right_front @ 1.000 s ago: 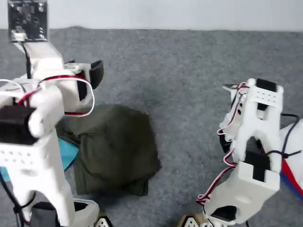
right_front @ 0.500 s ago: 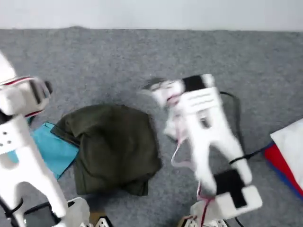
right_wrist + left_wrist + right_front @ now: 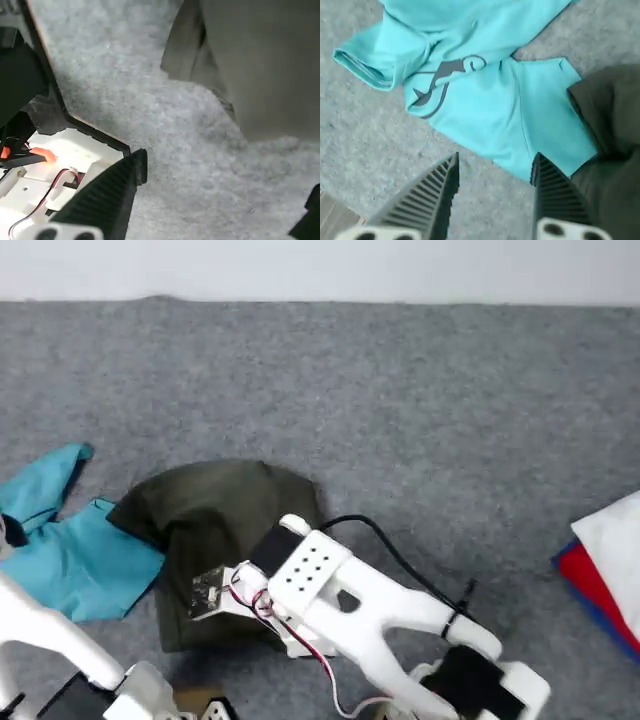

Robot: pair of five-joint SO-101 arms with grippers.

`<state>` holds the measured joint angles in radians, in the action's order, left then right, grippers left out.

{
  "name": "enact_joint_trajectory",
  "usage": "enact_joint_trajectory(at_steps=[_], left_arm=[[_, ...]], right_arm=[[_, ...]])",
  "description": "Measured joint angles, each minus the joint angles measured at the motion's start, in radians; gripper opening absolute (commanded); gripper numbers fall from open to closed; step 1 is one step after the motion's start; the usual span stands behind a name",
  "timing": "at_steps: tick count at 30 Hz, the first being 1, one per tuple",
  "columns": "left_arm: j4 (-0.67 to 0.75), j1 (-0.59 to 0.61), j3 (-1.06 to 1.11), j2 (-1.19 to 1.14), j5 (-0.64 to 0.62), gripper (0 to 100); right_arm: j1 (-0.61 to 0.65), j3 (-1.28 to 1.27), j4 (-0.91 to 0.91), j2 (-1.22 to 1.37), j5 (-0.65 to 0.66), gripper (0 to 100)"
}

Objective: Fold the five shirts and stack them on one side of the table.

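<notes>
Jaws apart, the left gripper hung over the blue shirt. The right gripper, jaws apart too, was by the green shirt at 3 o'clock.

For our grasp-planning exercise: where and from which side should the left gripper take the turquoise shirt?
Probably the free edge of the turquoise shirt, from above: it lies flat there, clear of the olive shirt, and the open left gripper hovers over it.

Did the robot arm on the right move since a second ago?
Yes. The right arm swung away from the red and white clothes and now leans over the near edge of the dark green shirt, which stayed put.
</notes>
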<state>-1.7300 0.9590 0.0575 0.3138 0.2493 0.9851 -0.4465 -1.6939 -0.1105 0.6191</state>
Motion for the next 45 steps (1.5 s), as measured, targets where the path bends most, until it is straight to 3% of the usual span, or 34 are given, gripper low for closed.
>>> enact_joint_trajectory(at_steps=[11,16,23,27,36,40,45], left_arm=[[0.002,0.029,0.012,0.000,0.003,23],[0.002,0.086,0.012,0.000,0.003,23],[0.002,0.120,0.012,0.000,0.009,23],[0.002,0.120,0.028,0.000,0.009,23],[0.003,0.120,0.147,0.000,0.009,23],[0.003,0.120,0.150,0.000,0.009,23],[0.003,0.120,0.160,0.000,0.009,23]], right_arm=[[-0.038,0.410,0.006,0.396,0.000,45.4],[-0.063,0.597,-0.061,0.594,0.000,31.4],[-0.100,0.694,-0.063,0.697,0.000,0.9],[-0.155,0.746,-0.063,0.698,0.000,1.0],[-0.425,0.801,-0.063,0.543,0.002,0.9],[-0.641,0.799,-0.063,0.451,0.028,0.9],[-0.947,0.733,-0.054,0.502,0.170,4.2]])
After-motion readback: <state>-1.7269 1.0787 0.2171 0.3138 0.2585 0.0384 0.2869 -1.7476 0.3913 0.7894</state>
